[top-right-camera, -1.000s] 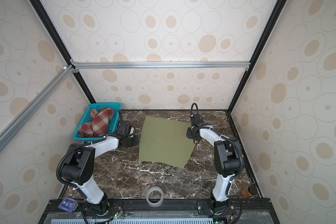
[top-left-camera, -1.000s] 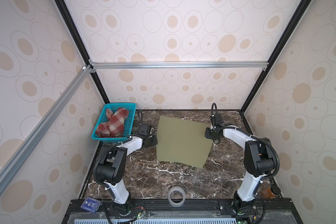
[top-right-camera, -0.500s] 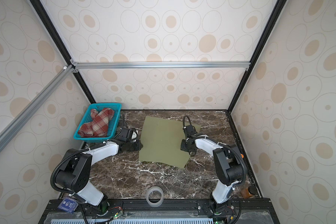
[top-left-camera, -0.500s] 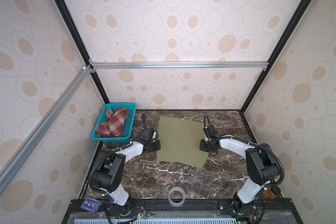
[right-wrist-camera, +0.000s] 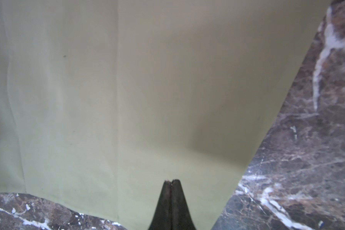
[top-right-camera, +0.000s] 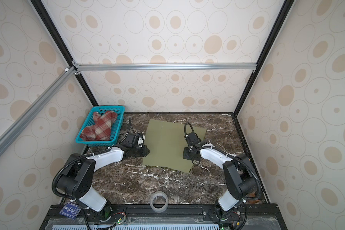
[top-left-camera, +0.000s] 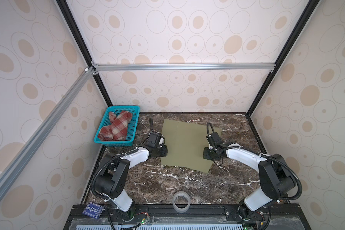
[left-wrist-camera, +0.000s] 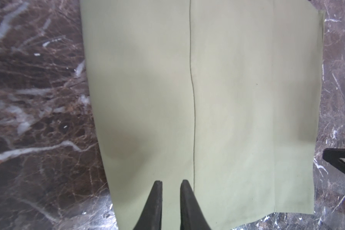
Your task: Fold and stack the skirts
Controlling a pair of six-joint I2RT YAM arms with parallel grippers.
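Note:
The olive-green skirt point(top-left-camera: 184, 143) point(top-right-camera: 165, 143) lies spread flat on the marble table in both top views. The red-and-cream plaid skirt point(top-left-camera: 116, 127) point(top-right-camera: 100, 127) sits crumpled in the teal basket point(top-left-camera: 124, 108) point(top-right-camera: 108, 108) at the back left. My left gripper point(top-left-camera: 166, 152) point(top-right-camera: 147, 152) point(left-wrist-camera: 171, 182) is low over the olive skirt's point(left-wrist-camera: 237, 99) left edge, its jaws a narrow gap apart with nothing between them. My right gripper point(top-left-camera: 205, 157) point(top-right-camera: 184, 156) point(right-wrist-camera: 171, 180) is shut, tips touching, over the skirt's point(right-wrist-camera: 127, 89) near right part.
A roll of clear tape point(top-left-camera: 181, 201) point(top-right-camera: 158, 201) stands at the table's front edge. A blue card point(top-left-camera: 93, 209) lies on the frame at the front left. The cell walls close in on three sides.
Both grippers have moved toward the near side along the olive skirt. The right one came inward over the cloth and shut. The skirt has not visibly shifted.

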